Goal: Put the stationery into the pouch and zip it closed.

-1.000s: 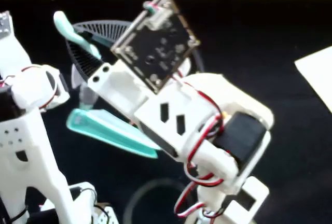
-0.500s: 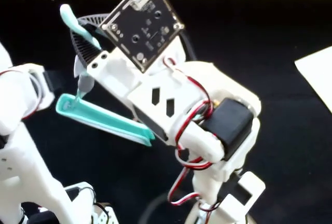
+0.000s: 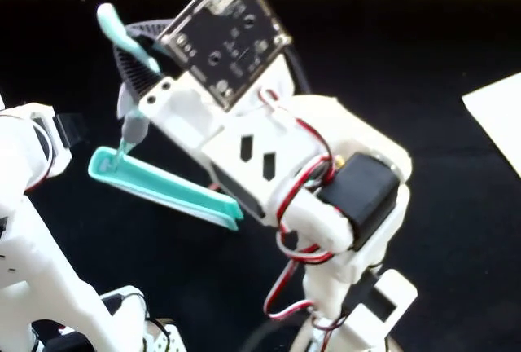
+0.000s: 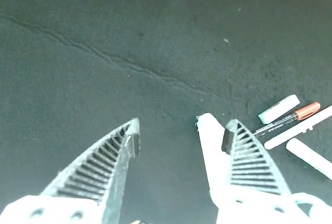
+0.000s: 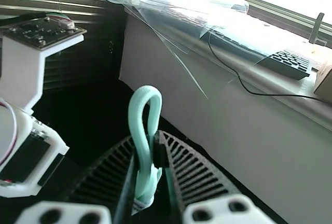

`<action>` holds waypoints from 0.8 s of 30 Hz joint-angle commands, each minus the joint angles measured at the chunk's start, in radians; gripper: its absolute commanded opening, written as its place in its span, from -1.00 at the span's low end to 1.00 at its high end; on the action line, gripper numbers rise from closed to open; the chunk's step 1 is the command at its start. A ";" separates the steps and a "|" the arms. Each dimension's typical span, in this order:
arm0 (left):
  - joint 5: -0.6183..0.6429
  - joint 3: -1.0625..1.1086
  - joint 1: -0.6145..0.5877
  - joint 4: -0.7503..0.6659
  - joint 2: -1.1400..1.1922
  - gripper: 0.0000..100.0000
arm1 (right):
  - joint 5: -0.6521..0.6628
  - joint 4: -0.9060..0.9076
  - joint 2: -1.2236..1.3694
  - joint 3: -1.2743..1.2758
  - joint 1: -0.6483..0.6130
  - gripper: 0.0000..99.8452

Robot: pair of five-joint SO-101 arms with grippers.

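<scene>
Teal plastic marks the high view: the pouch [image 3: 159, 187] hangs tilted over the black desk [image 3: 456, 42], below the right claw [image 3: 129, 49], which pinches the pouch's loop [image 3: 112, 24]. A white sheet [image 3: 498, 112] lies at the desk's right side.

In the left wrist view the left claw [image 4: 168, 124] is spread wide above the desk [image 4: 104, 37]. Near one finger lie an eraser [image 4: 278, 108], a pen [image 4: 288, 121] with a reddish cap and two white sticks [image 4: 303, 127], close together.

In the right wrist view the right claw [image 5: 150, 146] is pressed onto the loop [image 5: 145, 110], which stands upright between its fingers.
</scene>
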 commanded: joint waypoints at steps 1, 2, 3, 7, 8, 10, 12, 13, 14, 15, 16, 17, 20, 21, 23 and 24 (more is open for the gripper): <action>-0.009 -0.035 -0.002 0.014 -0.021 -0.46 | 0.006 -0.027 0.004 -0.027 0.036 -0.98; -0.011 -0.038 -0.002 0.014 -0.021 -0.46 | 0.006 -0.028 0.004 -0.025 0.044 -0.98; -0.011 -0.042 -0.002 0.015 -0.021 -0.46 | 0.005 -0.036 0.005 -0.025 0.048 -0.98; -0.017 -0.073 0.019 0.015 -0.048 -0.46 | 0.005 -0.039 0.039 -0.035 0.070 -0.98; -0.032 -0.071 0.050 0.015 -0.064 -0.46 | 0.005 -0.039 0.044 -0.035 0.070 -0.98; -0.046 -0.061 0.105 0.015 -0.099 -0.46 | -0.002 -0.039 0.045 -0.035 0.070 -0.98; -0.051 -0.048 0.127 0.015 -0.125 -0.46 | -0.021 -0.039 0.042 -0.035 0.071 -0.98; -0.058 -0.044 0.127 0.015 -0.130 -0.46 | -0.025 -0.039 0.042 -0.035 0.073 -0.98; -0.072 -0.038 0.127 0.015 -0.128 -0.46 | -0.026 -0.038 0.042 -0.035 0.073 -0.98; -0.081 -0.021 0.127 0.015 -0.128 -0.46 | -0.026 -0.036 0.042 -0.035 0.073 -0.98; -0.087 0.001 0.127 0.015 -0.128 -0.46 | -0.026 -0.033 0.042 -0.035 0.073 -0.98; -0.089 0.025 0.128 0.015 -0.130 -0.46 | -0.026 -0.033 0.042 -0.035 0.073 -0.98; -0.126 0.082 0.127 0.015 -0.136 -0.47 | -0.026 -0.031 0.042 -0.035 0.073 -0.98; -0.129 0.091 0.125 0.015 -0.136 -0.47 | -0.026 -0.031 0.042 -0.035 0.073 -0.98; -0.129 0.093 0.113 0.015 -0.136 -0.47 | -0.026 -0.031 0.042 -0.035 0.073 -0.98; -0.129 0.097 0.113 0.015 -0.136 -0.47 | -0.026 -0.031 0.042 -0.035 0.073 -0.98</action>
